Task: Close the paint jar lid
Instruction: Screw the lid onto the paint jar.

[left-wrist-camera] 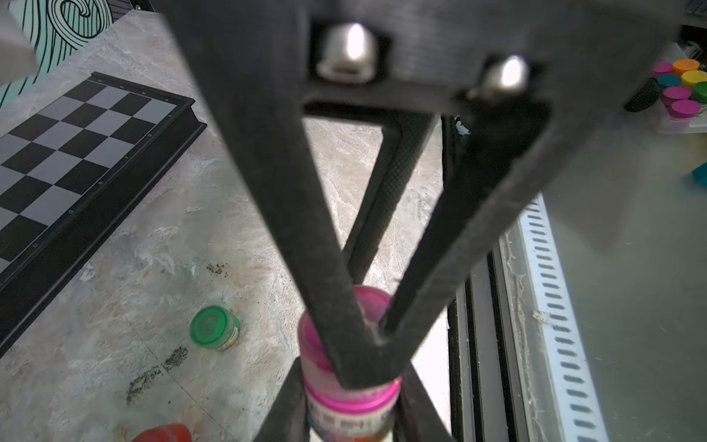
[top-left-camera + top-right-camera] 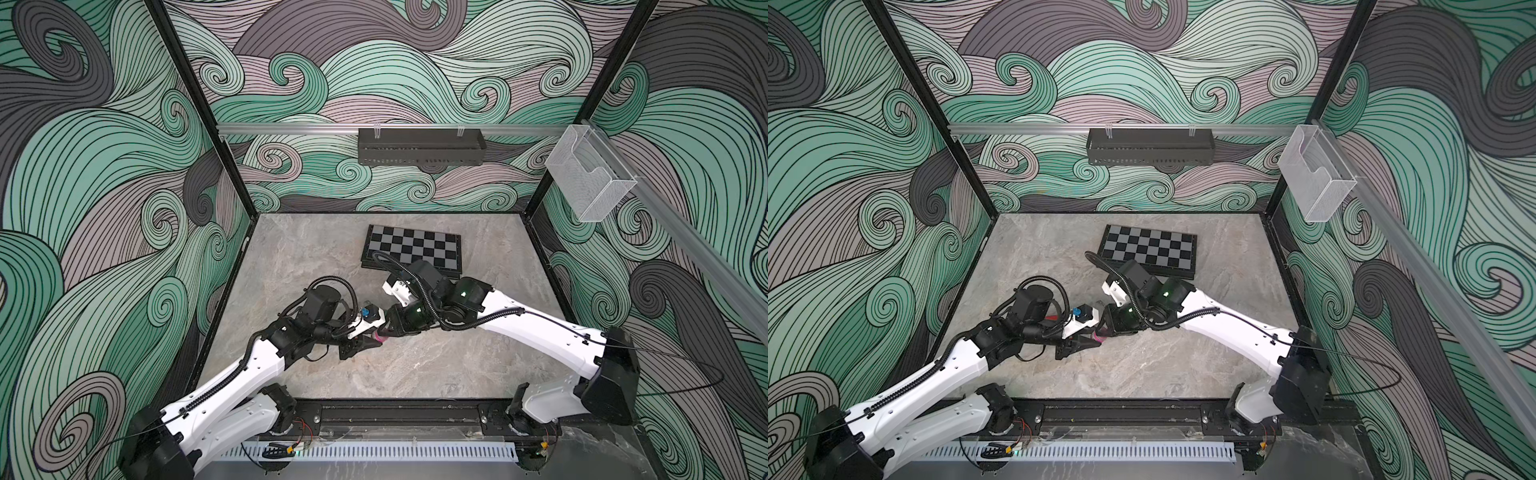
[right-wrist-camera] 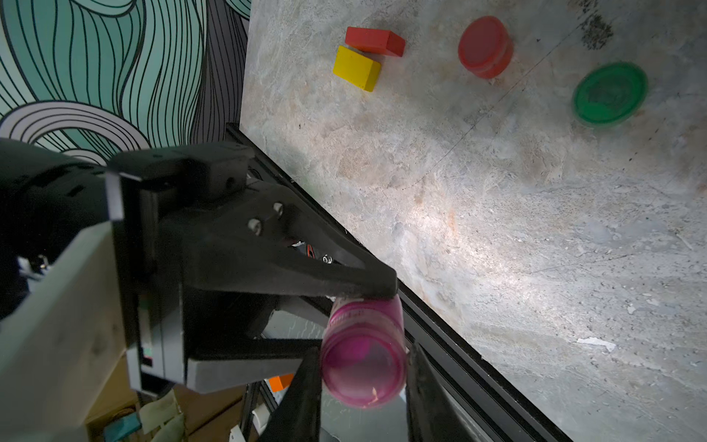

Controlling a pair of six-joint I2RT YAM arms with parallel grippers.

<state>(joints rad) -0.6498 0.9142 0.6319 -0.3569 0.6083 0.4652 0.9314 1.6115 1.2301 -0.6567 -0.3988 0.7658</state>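
Note:
The paint jar (image 1: 344, 421) is small, with a printed label and a pink lid (image 1: 311, 336). Both grippers hold it off the table near the middle. My left gripper (image 1: 350, 413) is shut on the labelled body. My right gripper (image 3: 363, 382) is shut on the lid (image 3: 363, 367), which sits on the jar's mouth, with the body (image 3: 355, 312) beyond it. In both top views only a sliver of pink (image 2: 379, 336) (image 2: 1099, 335) shows where the two grippers meet. How tightly the lid sits is hidden.
A folded chessboard (image 2: 411, 251) lies behind the arms. A green-lidded jar (image 3: 609, 93), a red-lidded jar (image 3: 485, 46), a red block (image 3: 375, 41) and a yellow block (image 3: 356, 68) sit on the table under the left arm. A black tray (image 2: 420, 146) hangs on the back wall.

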